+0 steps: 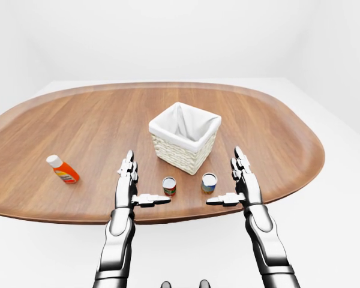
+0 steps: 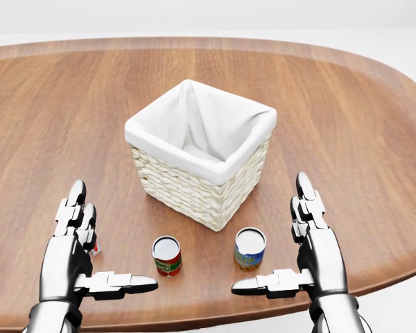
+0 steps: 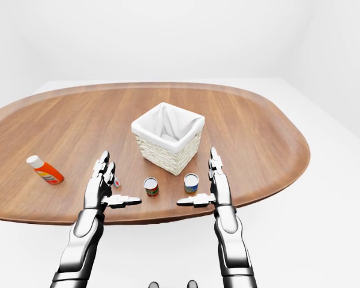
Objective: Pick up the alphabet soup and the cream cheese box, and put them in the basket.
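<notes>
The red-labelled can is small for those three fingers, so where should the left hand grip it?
Around the red-labelled can's upright side wall, coming in level from the view's left, where the open left hand stands. It stands upright, apart from the basket, so its curved sides look free.

an orange bottle (image 1: 62, 170) lies tilted on the wooden table (image 1: 96, 126), a blue-labelled can (image 2: 249, 248) standing apart.
</notes>
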Tool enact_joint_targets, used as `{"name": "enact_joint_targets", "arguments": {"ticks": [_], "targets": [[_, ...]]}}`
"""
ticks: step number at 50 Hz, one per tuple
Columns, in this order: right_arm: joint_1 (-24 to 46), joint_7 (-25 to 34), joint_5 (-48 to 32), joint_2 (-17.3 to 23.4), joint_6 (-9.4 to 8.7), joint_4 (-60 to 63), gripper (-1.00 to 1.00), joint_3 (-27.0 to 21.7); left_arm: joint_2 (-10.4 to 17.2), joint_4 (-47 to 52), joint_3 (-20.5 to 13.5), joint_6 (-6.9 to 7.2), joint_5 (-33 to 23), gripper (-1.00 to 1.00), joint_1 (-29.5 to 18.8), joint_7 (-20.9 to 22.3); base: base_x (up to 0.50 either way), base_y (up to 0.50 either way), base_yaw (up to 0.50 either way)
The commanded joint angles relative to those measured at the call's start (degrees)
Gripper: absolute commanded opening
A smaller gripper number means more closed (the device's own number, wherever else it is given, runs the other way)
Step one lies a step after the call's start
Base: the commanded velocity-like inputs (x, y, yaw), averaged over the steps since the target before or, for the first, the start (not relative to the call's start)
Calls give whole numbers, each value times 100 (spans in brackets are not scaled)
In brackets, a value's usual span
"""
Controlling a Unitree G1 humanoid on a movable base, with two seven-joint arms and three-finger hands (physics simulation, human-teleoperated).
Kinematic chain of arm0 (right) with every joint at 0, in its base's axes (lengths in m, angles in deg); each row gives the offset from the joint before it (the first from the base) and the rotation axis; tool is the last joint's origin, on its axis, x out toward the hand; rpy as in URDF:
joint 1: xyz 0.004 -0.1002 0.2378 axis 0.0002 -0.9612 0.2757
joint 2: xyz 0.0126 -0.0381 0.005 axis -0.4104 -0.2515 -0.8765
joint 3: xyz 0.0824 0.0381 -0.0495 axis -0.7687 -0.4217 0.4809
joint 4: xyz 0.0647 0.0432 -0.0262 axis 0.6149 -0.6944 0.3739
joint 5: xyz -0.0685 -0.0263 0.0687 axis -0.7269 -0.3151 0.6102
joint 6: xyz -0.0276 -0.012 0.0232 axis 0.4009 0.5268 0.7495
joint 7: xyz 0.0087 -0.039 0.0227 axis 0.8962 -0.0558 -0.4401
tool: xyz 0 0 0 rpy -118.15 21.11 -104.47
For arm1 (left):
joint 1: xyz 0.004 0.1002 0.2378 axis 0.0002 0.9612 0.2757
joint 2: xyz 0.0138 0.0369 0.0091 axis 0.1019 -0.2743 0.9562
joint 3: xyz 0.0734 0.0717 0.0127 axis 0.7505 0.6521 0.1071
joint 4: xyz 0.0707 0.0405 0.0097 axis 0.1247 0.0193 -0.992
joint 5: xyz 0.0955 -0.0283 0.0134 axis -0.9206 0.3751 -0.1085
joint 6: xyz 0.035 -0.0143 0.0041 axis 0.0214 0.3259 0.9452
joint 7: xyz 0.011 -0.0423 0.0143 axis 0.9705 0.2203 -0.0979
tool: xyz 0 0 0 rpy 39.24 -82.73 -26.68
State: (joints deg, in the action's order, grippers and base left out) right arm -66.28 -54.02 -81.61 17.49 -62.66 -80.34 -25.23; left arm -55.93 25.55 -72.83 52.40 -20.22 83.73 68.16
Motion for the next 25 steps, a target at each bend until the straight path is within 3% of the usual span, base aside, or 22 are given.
{"name": "enact_joint_targets", "arguments": {"ticks": [1, 8, 12, 18, 20, 24, 25], "targets": [[-19, 0, -7, -1, 5, 21, 100, 5, 0, -27, 11, -39, -37, 100, 1, -20, 14, 0, 0], [-23, 0, 1, -3, -1, 36, 100, 2, 2, -69, -1, -53, -25, 100, -17, -17, 15, 0, 0], [-3, 0, 8, -2, 10, 3, 100, -5, -7, 55, 9, 38, -18, 100, 16, -27, 14, 0, 0], [-4, -13, 11, -4, 24, 0, 100, -9, 0, -59, -11, -47, 4, 100, -18, -19, 14, 0, 0], [-11, -16, 13, -4, -2, 34, 100, -6, -5, 90, 15, 45, -24, 100, 30, -38, 14, 0, 0], [-2, -19, 14, -2, 12, 13, 100, -10, -5, 46, 14, 18, -35, 100, 13, -39, 14, 0, 0], [-7, -20, 16, -3, -5, 33, 100, -10, -1, -44, 3, -45, -33, 100, -13, -35, 14, 0, 0]]}}
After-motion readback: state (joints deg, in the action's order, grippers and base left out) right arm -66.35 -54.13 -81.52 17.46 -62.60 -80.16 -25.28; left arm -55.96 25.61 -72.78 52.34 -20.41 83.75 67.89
